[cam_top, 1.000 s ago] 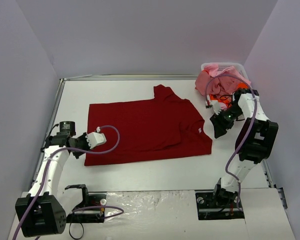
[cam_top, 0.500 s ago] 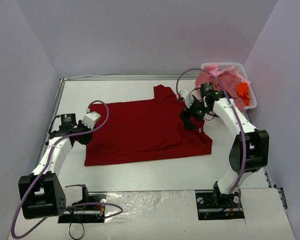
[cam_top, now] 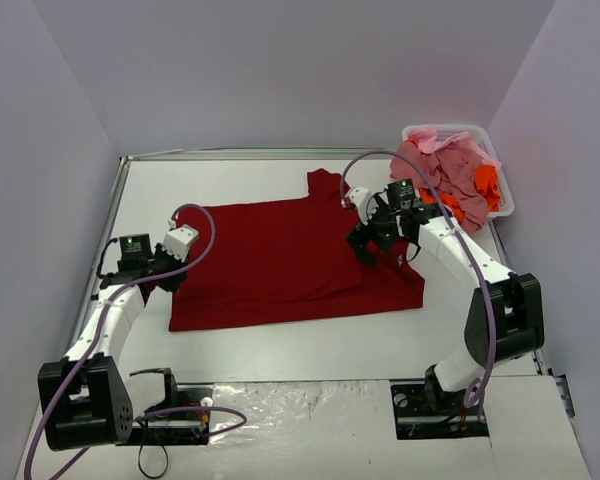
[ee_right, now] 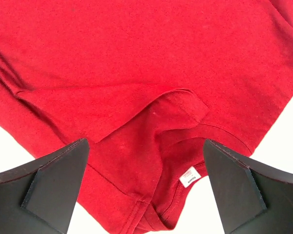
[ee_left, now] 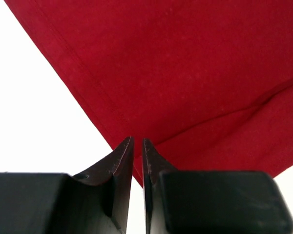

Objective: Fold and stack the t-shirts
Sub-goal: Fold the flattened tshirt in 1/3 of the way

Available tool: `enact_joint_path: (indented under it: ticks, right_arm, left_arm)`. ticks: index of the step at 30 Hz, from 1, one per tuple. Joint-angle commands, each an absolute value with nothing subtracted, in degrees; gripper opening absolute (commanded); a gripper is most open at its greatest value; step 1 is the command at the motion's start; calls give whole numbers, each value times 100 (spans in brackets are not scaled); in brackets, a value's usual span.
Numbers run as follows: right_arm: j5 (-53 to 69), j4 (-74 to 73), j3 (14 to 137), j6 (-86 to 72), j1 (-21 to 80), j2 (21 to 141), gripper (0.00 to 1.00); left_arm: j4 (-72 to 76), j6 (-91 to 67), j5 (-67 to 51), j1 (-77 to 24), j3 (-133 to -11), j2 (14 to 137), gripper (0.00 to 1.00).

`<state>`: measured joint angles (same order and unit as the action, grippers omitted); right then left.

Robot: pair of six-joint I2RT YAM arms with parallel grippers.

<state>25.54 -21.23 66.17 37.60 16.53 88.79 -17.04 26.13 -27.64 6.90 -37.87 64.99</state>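
red t-shirt (cam_top: 280,255) is lying spread on the table (cam_top: 280,345); left gripper (ee_left: 137,141) is sitting at its left edge, fingers pressed almost together, can't tell if they're pinching cloth; right gripper (ee_right: 145,146) is hovering spread wide over the collar label (ee_right: 189,176); other shirts (cam_top: 450,170) are sitting in the basket (cam_top: 504,205) far right
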Motion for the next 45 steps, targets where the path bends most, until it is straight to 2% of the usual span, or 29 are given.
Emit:
enact_joint_path:
  ticks: [1,7,13,17,19,22,23,27,30,34,38,45]
  right_arm:
    - [2700,-1996,6549,3595,1600,8808,100]
    - [2066,-634,5303,3629,1521,8077,100]
    - [2513,-466,4869,4121,1441,8034,100]
    - [2698,-369,4720,4088,1494,7498,100]
    - [2332,-273,4545,4218,1800,7077,100]
    - [998,-70,4018,4727,2275,6452,100]
    - [976,-96,3947,4737,2276,6321,100]
    - [1964,-542,3692,4500,2276,5566,100]
    - [2486,-1281,3936,4684,2311,5790,100]
    - [2434,-1617,4386,4569,2487,6240,100]
    - [2610,-1408,3747,5343,2496,5618,100]
    - [3163,-1511,4200,3649,2487,6424,100]
  left_arm:
    - [-1538,2549,-2962,738,-3841,6389,12]
    - [-1573,2575,-2971,738,-3902,6521,12]
    - [-1547,2549,-2936,738,-3902,6521,12]
    - [-1503,2505,-2883,747,-3867,6478,13]
    - [-1485,2505,-2883,747,-3858,6469,13]
    - [-1485,2496,-2883,747,-3867,6469,13]
    - [-1485,2496,-2874,747,-3867,6469,13]
    - [-1485,2487,-2874,747,-3867,6478,13]
    - [-1485,2487,-2874,756,-3876,6486,13]
    - [-1485,2487,-2891,773,-3858,6460,13]
    - [-1485,2487,-2900,782,-3885,6486,13]
    - [-1494,2487,-2909,800,-3902,6539,13]
